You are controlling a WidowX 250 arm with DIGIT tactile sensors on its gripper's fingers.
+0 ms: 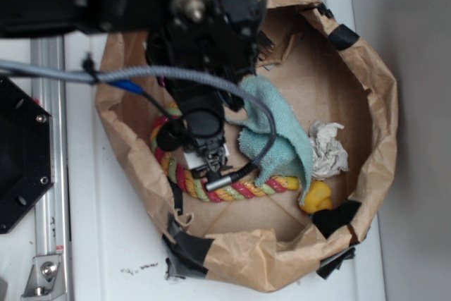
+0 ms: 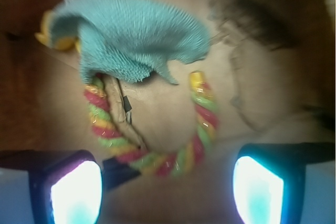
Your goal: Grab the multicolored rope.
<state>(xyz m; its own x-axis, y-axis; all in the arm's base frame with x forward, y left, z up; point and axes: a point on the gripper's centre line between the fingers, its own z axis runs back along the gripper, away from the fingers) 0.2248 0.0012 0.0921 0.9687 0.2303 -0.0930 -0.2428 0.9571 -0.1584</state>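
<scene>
The multicolored rope [image 1: 250, 189] is a thick twisted cord of red, yellow and green strands, curved in a U on the floor of the brown paper bag [image 1: 373, 96]. In the wrist view the rope [image 2: 157, 163] bends just ahead of my gripper [image 2: 167, 190], whose jaws stand wide apart with nothing between them. In the exterior view my gripper [image 1: 206, 162] hangs over the left bend of the rope, hiding part of it. The teal cloth [image 1: 278, 125] covers one of the rope's ends; it also shows in the wrist view [image 2: 131, 35].
A small yellow duck [image 1: 317, 197] lies by the rope's right end. Crumpled white paper [image 1: 328, 149] sits beside the cloth. The bag's crumpled walls, patched with black tape [image 1: 337, 218], ring everything. A grey cable [image 1: 141, 74] runs across the arm.
</scene>
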